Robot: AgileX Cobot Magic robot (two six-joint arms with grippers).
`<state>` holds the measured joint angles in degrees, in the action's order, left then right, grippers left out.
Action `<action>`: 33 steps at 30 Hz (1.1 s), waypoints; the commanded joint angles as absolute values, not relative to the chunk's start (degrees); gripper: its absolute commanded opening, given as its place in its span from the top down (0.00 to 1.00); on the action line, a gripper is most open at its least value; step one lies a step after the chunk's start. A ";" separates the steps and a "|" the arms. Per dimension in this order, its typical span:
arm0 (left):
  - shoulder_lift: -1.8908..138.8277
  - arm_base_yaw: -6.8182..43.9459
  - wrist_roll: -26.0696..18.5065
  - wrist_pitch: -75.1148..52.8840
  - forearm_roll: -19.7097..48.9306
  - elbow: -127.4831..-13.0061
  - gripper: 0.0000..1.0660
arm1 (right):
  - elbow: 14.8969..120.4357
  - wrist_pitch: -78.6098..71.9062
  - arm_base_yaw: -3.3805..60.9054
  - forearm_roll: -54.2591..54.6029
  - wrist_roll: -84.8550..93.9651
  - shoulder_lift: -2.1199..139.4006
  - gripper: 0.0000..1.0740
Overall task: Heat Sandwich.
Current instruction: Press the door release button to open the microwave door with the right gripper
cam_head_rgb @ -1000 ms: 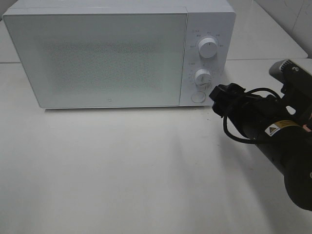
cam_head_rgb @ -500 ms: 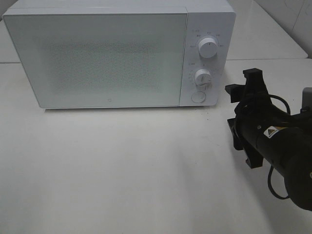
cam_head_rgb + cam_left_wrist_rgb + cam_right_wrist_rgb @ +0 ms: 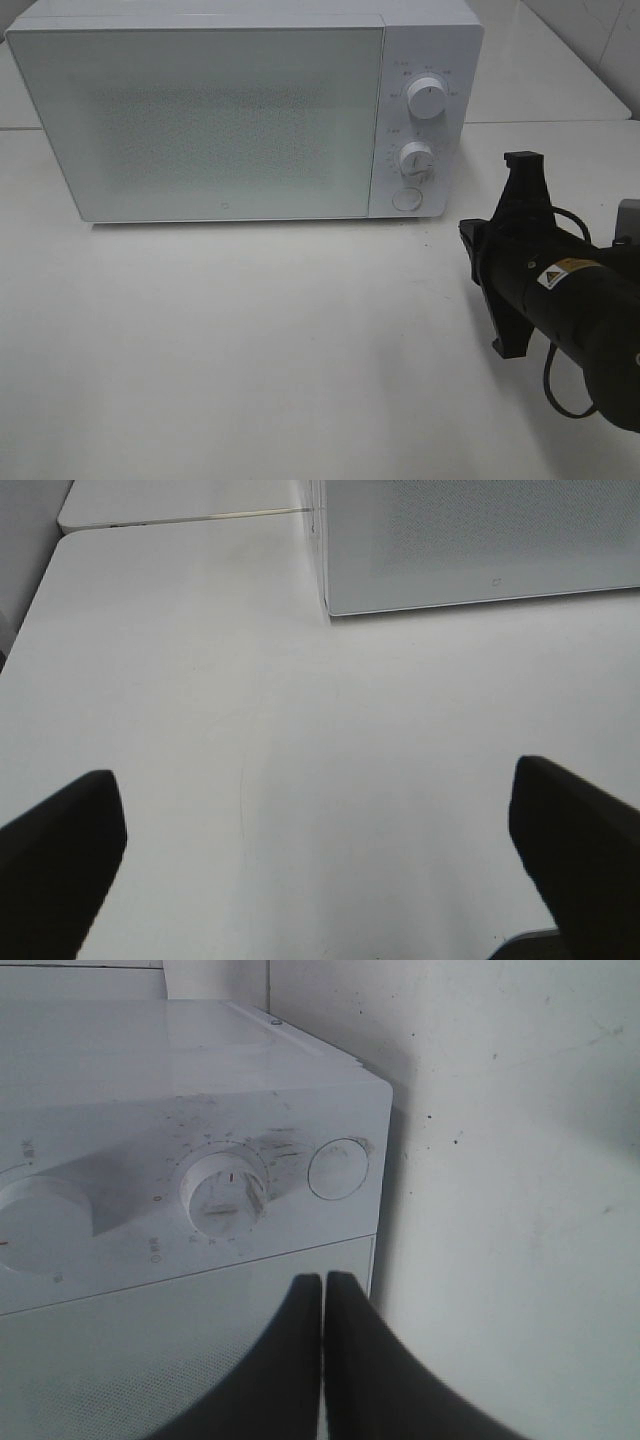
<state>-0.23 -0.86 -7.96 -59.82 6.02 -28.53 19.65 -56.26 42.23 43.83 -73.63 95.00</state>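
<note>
Right gripper (image 3: pixel 323 1290), black fingers pressed together on nothing, faces the control panel of a white microwave (image 3: pixel 230 120), near its lower dial (image 3: pixel 228 1197). Left gripper (image 3: pixel 315 830) is spread wide above the white table (image 3: pixel 300 730). The microwave door is closed; the sandwich is not visible.

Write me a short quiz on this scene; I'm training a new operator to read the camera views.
1. True or false: the microwave has its door open.
2. Choose one: the right end effector is A) wide open, B) shut on nothing, C) gripping a knob.
3. Short answer: which arm's end effector stands wide open over the table?

Key: 1 false. 2 B. 3 the left end effector.
</note>
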 commanded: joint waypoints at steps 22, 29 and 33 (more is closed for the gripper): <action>-1.72 -1.03 -7.56 -59.07 6.47 -28.48 0.05 | 26.87 -53.23 41.31 40.51 -76.49 103.88 1.00; -1.72 -1.03 -7.56 -59.07 6.47 -28.48 0.05 | 31.51 -52.65 38.67 36.04 -77.23 108.29 1.00; -1.72 -1.03 -7.56 -59.07 6.47 -28.48 0.05 | 33.98 -50.36 36.90 34.49 -77.69 109.43 1.00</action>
